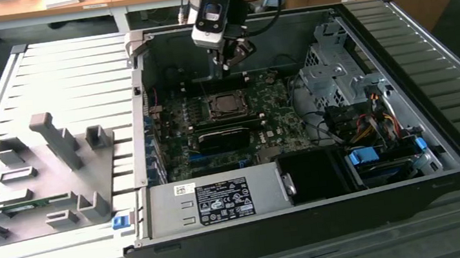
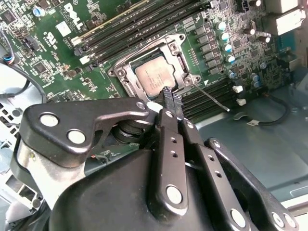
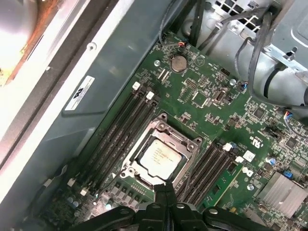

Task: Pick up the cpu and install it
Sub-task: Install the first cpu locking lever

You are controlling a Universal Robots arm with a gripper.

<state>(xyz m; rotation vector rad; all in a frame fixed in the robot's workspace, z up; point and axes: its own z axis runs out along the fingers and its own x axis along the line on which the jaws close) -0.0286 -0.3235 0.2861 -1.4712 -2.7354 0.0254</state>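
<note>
Gripper [image 2: 172, 103] — fingers pressed together, empty — just above the cpu [image 2: 155, 77] seated in its socket [image 3: 161, 154].

Exterior view: you look down from high, well back, at the open computer case [image 1: 299, 127].
Wrist views: close, angled down.
Shared: the motherboard socket [image 2: 156, 77] [image 3: 161, 156] in both wrist views.

In the second wrist view the claw [image 2: 172, 101] covers the cpu's [image 2: 155, 77] near edge, and its housing hides the motherboard [image 2: 57, 62] behind it. In the first wrist view the picture's edge cuts off the claw's links. In the exterior view, the grey fixture tray [image 1: 36, 183] at nine o'clock from the computer case [image 1: 440, 144] holds parts too small to tell.
</note>
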